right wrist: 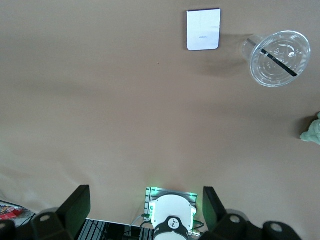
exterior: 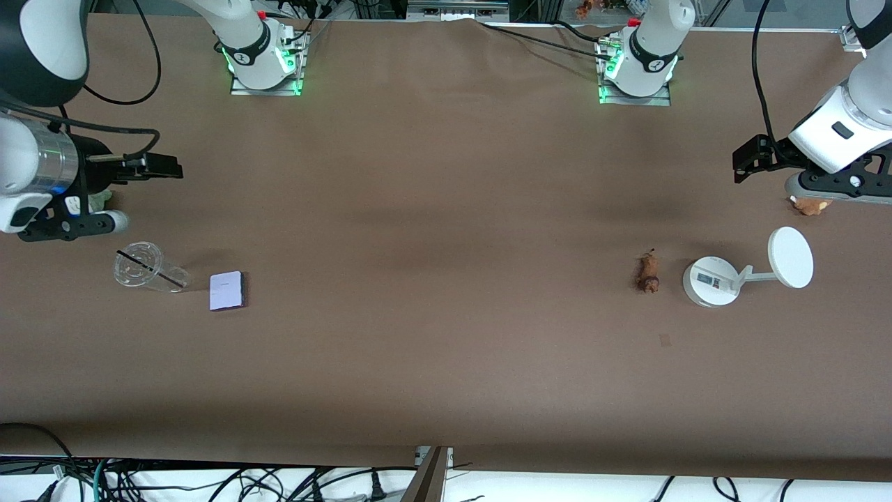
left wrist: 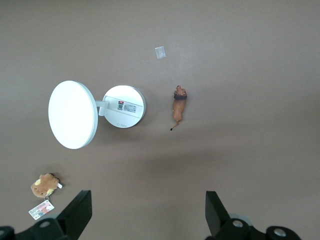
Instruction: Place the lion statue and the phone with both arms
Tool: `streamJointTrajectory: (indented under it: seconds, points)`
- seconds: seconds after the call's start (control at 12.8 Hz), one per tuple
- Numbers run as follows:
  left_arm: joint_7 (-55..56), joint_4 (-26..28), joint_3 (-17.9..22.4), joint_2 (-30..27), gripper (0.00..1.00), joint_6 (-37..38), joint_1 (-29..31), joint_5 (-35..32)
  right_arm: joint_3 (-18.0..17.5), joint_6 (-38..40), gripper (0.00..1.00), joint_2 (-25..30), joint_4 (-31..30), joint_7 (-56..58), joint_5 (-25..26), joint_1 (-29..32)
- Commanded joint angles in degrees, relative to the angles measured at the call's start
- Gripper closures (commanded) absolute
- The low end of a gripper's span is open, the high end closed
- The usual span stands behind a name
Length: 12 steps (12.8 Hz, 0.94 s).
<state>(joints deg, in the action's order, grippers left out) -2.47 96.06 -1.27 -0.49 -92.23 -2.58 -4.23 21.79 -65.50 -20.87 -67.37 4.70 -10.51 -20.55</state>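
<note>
Front view: phone (exterior: 227, 290) near open right gripper (exterior: 159, 166).

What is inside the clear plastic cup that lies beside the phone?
The clear plastic cup holds only a thin dark straw, seen through its lid; nothing else shows inside. The table patch under the cup is seen only through its plastic.

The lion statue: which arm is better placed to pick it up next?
The left arm. The lion statue lies toward its end of the table, beside the white stand, and the left gripper hangs nearby, jaws open. The right gripper, also open, is near the phone.
</note>
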Motion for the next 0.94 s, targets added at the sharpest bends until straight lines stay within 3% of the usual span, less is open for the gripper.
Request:
streamJointTrajectory:
  seconds: [0.0, 0.08, 0.39, 0.7, 0.86]
  points:
    - [0.28, -0.26, -0.23, -0.74, 0.0, 0.91, 0.3, 1.06, -13.4, -1.11, 0.01, 5.82, -5.38, -0.57, 4.43, 12.68]
    - [0.28, -0.26, -0.23, -0.74, 0.0, 1.0, 0.3, 1.06, -16.14, -3.12, 0.01, 7.67, -7.93, -0.4, 5.15, 15.6]
    - [0.28, -0.26, -0.32, -0.65, 0.0, 0.74, 0.21, 1.06, -16.96, -14.46, 0.0, 18.38, -23.21, 0.04, 5.94, 17.29]
    - [0.36, -0.26, -0.23, -0.74, 0.0, 0.83, 0.21, 1.06, -17.92, -23.16, 0.0, 26.21, -31.84, -0.31, 6.3, 18.43]
    - [0.28, -0.26, -0.23, -0.65, 0.0, 0.83, 0.21, 1.06, -18.98, -24.5, 0.0, 27.28, -33.44, -0.31, 6.82, 19.32]
